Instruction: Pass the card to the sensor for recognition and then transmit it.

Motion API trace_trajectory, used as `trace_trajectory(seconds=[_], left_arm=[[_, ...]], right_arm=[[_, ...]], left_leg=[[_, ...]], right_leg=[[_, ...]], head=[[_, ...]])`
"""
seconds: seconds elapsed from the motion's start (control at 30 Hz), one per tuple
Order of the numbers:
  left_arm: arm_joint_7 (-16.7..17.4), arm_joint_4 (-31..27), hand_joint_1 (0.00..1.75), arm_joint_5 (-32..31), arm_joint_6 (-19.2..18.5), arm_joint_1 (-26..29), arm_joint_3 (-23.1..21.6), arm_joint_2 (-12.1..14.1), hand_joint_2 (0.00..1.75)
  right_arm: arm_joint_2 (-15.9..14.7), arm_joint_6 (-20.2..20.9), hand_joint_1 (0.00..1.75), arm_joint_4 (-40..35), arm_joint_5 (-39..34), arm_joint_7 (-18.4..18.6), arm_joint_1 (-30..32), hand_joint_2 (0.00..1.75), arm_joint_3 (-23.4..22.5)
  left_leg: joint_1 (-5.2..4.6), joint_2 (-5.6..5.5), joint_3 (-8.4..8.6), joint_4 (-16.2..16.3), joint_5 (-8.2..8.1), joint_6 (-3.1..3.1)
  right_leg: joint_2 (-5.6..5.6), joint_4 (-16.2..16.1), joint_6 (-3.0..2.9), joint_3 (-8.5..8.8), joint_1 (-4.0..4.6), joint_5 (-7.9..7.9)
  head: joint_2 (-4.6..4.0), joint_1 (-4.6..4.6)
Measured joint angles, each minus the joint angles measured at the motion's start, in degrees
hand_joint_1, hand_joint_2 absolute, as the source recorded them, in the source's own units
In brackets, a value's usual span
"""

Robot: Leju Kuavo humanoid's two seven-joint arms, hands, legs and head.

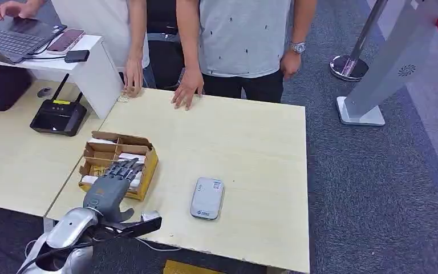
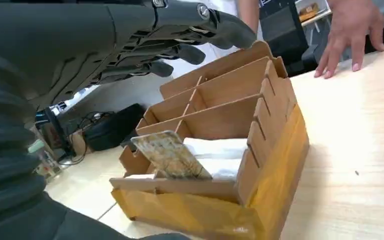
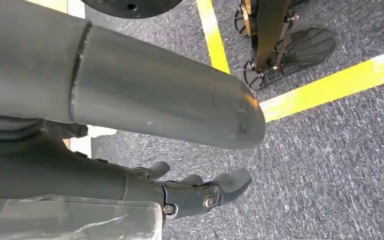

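Observation:
A patterned card [image 2: 170, 155] leans upright in a near compartment of the cardboard divider box [image 1: 121, 140], above white cards lying flat. My left hand [image 1: 111, 185] hovers over the box [image 2: 275, 165] with fingers [image 2: 180, 50] stretched out and apart, holding nothing and clear of the card. The grey card sensor [image 1: 207, 197] lies flat on the wooden table [image 1: 251, 137], to the right of the box. My right hand [image 3: 130, 185] hangs over grey carpet, fingers extended and empty.
Two people stand at the table's far edge, with a hand [image 1: 187, 88] resting on the tabletop. A black router [image 1: 59, 116] and a laptop [image 1: 11, 37] sit on the desk to the left. A grey stand [image 1: 376, 80] is on the carpet at right.

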Motion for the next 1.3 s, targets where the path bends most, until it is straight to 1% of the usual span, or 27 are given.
trace_trajectory(seconds=[0.2, 0.37, 0.47, 0.57, 0.63, 0.83, 1.13, 1.3], left_arm=[[2.1, -0.5, 0.0, -5.4, 0.0, 1.5, 1.2, -1.8, 1.75], [3.1, -0.5, 0.0, -9.4, 0.1, 2.0, 2.9, -3.4, 1.75], [3.3, -0.5, 0.0, -10.5, 0.3, 2.1, 4.1, -4.3, 1.75], [4.9, -0.5, 0.0, -11.0, 1.3, 1.9, 5.2, -4.7, 1.75], [5.3, -0.5, 0.0, -11.2, 1.4, 1.5, 5.9, -4.9, 1.75], [4.2, 0.2, 0.0, -11.4, 1.3, -0.2, 8.3, -5.8, 1.75], [4.2, 2.4, 0.0, -11.4, 1.0, -3.3, 9.4, -6.1, 1.75], [3.1, 3.6, 0.0, -11.4, 0.7, -4.4, 9.4, -6.5, 1.75]], right_arm=[[0.0, 0.0, 0.0, 0.0, 0.0, 0.0, 0.0, 0.0, 0.0], [0.0, -0.1, 0.0, 0.0, 0.0, 0.1, 0.0, 0.0, 0.0], [0.0, -0.1, 0.0, 0.0, 0.1, 0.3, 0.0, 0.0, 0.0], [0.0, -0.1, 0.0, 0.0, 0.3, 0.2, 0.0, 0.0, 0.0], [0.0, -0.1, 0.0, 0.0, 0.4, 0.2, 0.0, 0.0, 0.0], [0.0, 0.0, 0.0, 0.0, 0.8, 0.1, 0.0, 0.0, 0.0], [0.0, 0.0, 0.0, 0.0, 1.1, 0.1, -0.1, 0.0, 0.1], [0.0, 0.0, 0.0, 0.0, 1.2, 0.1, -0.1, 0.0, 0.2]], left_leg=[[0.0, -0.01, -0.01, 0.0, 0.0, 0.0], [0.0, -0.01, 0.0, 0.0, 0.0, 0.0], [0.01, -0.01, 0.0, 0.0, 0.0, 0.0], [0.01, -0.01, 0.0, 0.0, 0.0, 0.0], [0.01, -0.02, 0.0, 0.0, 0.0, 0.0], [0.0, -0.02, 0.0, 0.0, 0.0, 0.0], [0.0, -0.02, 0.0, 0.0, 0.0, 0.0], [0.0, -0.02, 0.0, 0.0, 0.0, 0.0]], right_leg=[[-0.02, 0.0, 0.0, 0.0, 0.0, 0.0], [-0.02, 0.0, 0.0, 0.0, 0.0, 0.0], [-0.02, 0.0, 0.0, 0.01, 0.0, 0.0], [-0.02, 0.0, 0.0, 0.0, 0.0, 0.0], [-0.03, 0.0, 0.0, 0.0, 0.0, 0.0], [-0.03, 0.0, 0.0, 0.0, 0.0, 0.0], [-0.03, 0.0, 0.0, 0.0, 0.0, 0.0], [-0.02, 0.0, 0.0, 0.0, 0.0, 0.0]], head=[[0.0, 0.0], [0.0, 0.02], [0.0, 0.0], [0.0, 0.02], [0.0, 0.02], [0.0, 0.02], [0.0, 0.0], [-0.02, 0.0]])
